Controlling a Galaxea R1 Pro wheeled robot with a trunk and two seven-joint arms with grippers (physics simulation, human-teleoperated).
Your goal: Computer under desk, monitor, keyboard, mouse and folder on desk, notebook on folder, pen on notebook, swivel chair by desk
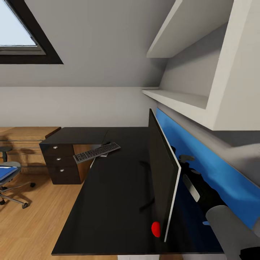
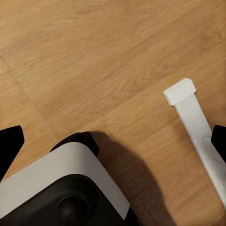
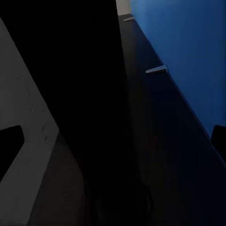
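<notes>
Two views split what we see: the head view holds the monitor upright on the desk with the keyboard at its far edge, our left wrist view wood floor. The folder rests on the swivel chair. Both our claws are open.

Wood floor, skylight, perhaps shelving.

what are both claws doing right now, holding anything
Left claw: open, holding nothing, hanging over the wooden floor.
Right claw: open, fingertips wide apart, nothing between them, behind the monitor by the blue back panel.
</notes>
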